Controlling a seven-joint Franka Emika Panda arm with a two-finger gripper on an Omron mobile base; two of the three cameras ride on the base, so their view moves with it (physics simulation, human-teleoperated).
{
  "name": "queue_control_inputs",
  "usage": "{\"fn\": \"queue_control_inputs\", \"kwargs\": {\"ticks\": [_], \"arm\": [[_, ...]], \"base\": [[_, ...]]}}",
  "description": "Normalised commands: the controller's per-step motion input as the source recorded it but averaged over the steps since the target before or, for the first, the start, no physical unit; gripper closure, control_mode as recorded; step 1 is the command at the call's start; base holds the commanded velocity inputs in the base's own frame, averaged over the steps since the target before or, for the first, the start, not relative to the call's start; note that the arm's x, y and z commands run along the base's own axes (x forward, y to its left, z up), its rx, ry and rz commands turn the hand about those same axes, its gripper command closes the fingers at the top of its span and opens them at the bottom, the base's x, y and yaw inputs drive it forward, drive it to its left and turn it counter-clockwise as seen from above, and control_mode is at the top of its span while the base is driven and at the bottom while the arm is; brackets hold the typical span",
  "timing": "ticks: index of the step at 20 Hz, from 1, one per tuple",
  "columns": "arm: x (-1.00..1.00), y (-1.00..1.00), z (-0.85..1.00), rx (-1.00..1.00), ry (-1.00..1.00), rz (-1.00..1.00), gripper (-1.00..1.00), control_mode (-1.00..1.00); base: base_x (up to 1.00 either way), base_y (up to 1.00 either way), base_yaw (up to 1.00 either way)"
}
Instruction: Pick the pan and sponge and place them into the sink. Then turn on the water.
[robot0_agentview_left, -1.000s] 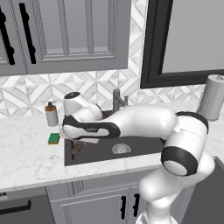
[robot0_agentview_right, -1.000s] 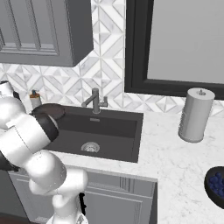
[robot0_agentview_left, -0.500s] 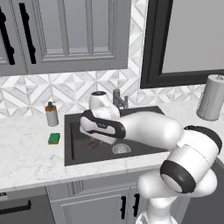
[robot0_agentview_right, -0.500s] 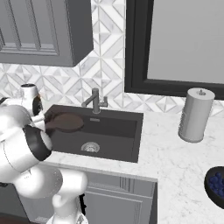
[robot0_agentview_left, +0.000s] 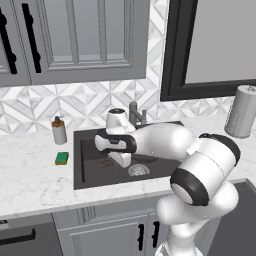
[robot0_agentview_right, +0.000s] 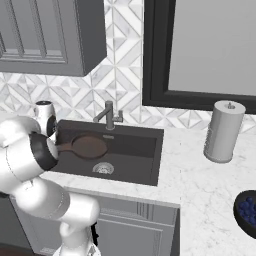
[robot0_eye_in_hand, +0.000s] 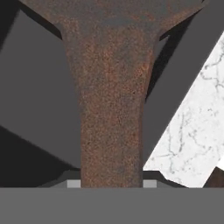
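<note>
My gripper (robot0_agentview_left: 116, 161) is shut on the long brown handle of the pan (robot0_agentview_right: 89, 146), which hangs level low inside the sink (robot0_agentview_right: 145, 146), over its left half. In the hand view the pan's handle (robot0_eye_in_hand: 111, 122) runs up from between my fingertips to the round body at the top. From the left, the handle's holed end (robot0_agentview_left: 106, 162) sticks out beside my hand and my arm hides the pan's body. The green and yellow sponge (robot0_agentview_left: 62, 158) lies on the counter left of the sink (robot0_agentview_left: 79, 150). No water runs from the faucet (robot0_agentview_right: 107, 116).
A grey soap dispenser (robot0_agentview_left: 59, 131) stands behind the sponge. A paper towel roll (robot0_agentview_right: 223, 131) stands on the counter right of the sink, and a bowl of blueberries (robot0_agentview_right: 247, 210) sits at the near right. The round drain (robot0_agentview_right: 102, 168) lies uncovered, just in front of the pan.
My arm has carried the pan rightward from above the sink's left edge and lowered it into the basin. The sponge has stayed in place.
</note>
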Motion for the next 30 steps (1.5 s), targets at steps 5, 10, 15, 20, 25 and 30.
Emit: {"fn": "queue_control_inputs", "kwargs": {"ticks": [5, 10, 15, 20, 25, 30], "arm": [[0.42, -0.24, -0.16, -0.03, 0.08, -0.24, 1.00, -1.00], [0.06, -0.25, -0.12, 0.00, 0.03, -0.10, 1.00, -1.00], [0.00, -0.24, -0.10, 0.00, 0.01, -0.07, 1.00, -1.00], [0.09, -0.29, -0.22, -0.01, 0.00, -0.08, 1.00, -1.00], [0.21, -0.15, -0.37, -0.01, 0.00, -0.09, 1.00, -1.00], [0.27, -0.02, -0.37, 0.00, 0.00, -0.09, 1.00, -1.00]], "base": [[0.00, 0.00, 0.00], [0.00, 0.00, 0.00], [0.00, 0.00, 0.00], [0.00, 0.00, 0.00], [0.00, 0.00, 0.00], [0.00, 0.00, 0.00]]}}
